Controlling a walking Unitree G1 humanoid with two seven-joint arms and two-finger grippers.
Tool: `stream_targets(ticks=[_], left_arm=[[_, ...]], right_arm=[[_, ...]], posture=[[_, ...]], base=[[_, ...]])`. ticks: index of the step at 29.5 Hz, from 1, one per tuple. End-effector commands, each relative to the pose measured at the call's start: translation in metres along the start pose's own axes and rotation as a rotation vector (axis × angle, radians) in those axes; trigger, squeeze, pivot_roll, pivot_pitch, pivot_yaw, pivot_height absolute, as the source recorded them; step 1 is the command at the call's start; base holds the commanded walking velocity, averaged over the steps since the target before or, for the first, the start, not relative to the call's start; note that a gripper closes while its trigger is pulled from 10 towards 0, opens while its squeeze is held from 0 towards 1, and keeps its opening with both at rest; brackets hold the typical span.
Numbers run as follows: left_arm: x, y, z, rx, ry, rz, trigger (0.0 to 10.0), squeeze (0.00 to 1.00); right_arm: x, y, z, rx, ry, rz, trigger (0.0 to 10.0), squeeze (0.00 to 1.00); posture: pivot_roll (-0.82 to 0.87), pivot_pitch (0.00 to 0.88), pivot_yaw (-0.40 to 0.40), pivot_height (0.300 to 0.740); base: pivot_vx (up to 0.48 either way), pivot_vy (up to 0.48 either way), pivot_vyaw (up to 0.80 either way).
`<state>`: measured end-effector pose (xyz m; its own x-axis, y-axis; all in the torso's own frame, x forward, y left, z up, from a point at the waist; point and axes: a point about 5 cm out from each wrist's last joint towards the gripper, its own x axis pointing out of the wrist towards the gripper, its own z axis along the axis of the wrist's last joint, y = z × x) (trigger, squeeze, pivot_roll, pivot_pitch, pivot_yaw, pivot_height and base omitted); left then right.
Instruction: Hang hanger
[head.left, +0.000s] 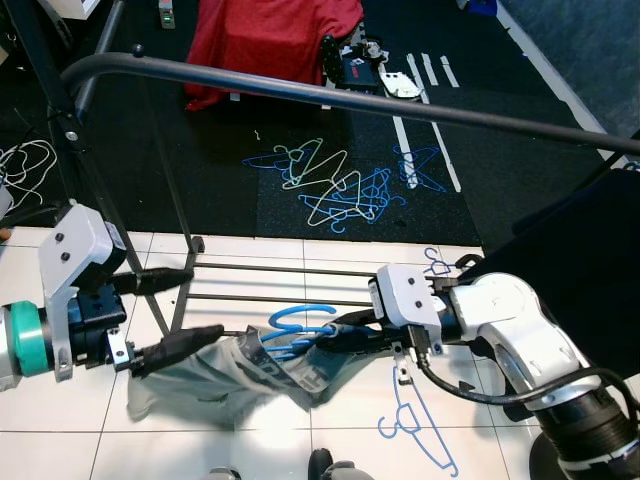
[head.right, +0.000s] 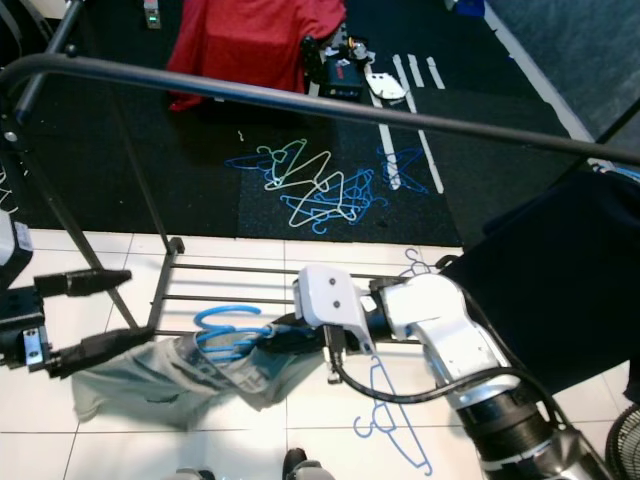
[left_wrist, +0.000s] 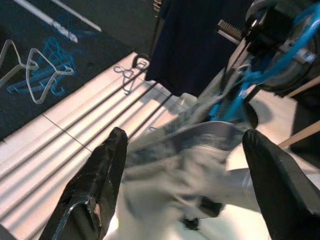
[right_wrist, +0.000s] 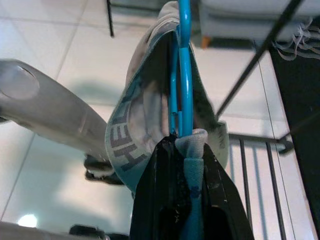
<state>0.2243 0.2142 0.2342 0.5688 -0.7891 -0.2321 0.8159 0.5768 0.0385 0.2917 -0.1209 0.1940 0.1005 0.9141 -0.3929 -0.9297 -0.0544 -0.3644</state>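
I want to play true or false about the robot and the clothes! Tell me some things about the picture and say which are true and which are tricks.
1. The right gripper is pinching a blue hanger. True.
2. The grey garment already hangs from the black rail. False: it is down low between the two grippers, over the white tile floor.
3. The left gripper is shut tight. False: its fingers are spread apart, and the lower one touches the garment's edge.
4. A pile of hangers lies on the dark mat behind the rack. True.
5. Another blue hanger lies on the floor. True.
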Motion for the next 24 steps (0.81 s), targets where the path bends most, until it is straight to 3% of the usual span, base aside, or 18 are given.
stream_targets(ticks=[1,4,5,6,11,21,24], left_arm=[[0.002,-0.004,-0.002,-0.021,0.011,-0.023,10.0,0.00],[0.004,-0.003,-0.002,-0.043,0.014,-0.015,10.0,0.00],[0.006,-0.006,-0.009,0.004,0.082,-0.017,10.0,0.00],[0.006,-0.006,-0.009,0.004,0.082,-0.017,10.0,0.00],[0.019,-0.015,-0.030,0.015,0.190,0.002,10.0,0.00],[0.017,-0.007,-0.029,0.014,0.218,0.035,10.0,0.00],[0.012,-0.005,-0.016,0.057,0.131,0.053,10.0,0.00]], right_arm=[[-0.001,0.001,-0.002,-0.006,0.012,-0.005,10.0,0.00],[-0.001,-0.002,-0.003,-0.008,0.016,-0.025,10.0,0.00],[0.001,-0.008,-0.002,-0.013,0.005,-0.050,10.0,0.00],[0.001,-0.008,-0.002,-0.013,0.005,-0.050,10.0,0.00],[0.027,-0.029,0.017,-0.052,-0.093,-0.092,10.0,0.00],[0.041,-0.027,0.024,-0.074,-0.133,-0.034,10.0,0.00],[0.043,-0.027,0.023,-0.078,-0.126,-0.017,10.0,0.00]], posture=[[0.05,0.162,-0.012,0.740],[0.05,0.162,-0.012,0.740],[0.06,0.159,-0.008,0.740],[0.06,0.159,-0.008,0.740],[0.08,0.158,-0.013,0.740],[0.09,0.160,-0.035,0.740],[0.09,0.167,-0.044,0.740]], base=[[0.000,0.000,0.00],[0.000,0.000,0.00],[0.000,0.000,0.00],[0.000,0.000,0.00],[0.000,0.000,0.00],[0.000,0.000,0.00],[0.000,0.000,0.00]])
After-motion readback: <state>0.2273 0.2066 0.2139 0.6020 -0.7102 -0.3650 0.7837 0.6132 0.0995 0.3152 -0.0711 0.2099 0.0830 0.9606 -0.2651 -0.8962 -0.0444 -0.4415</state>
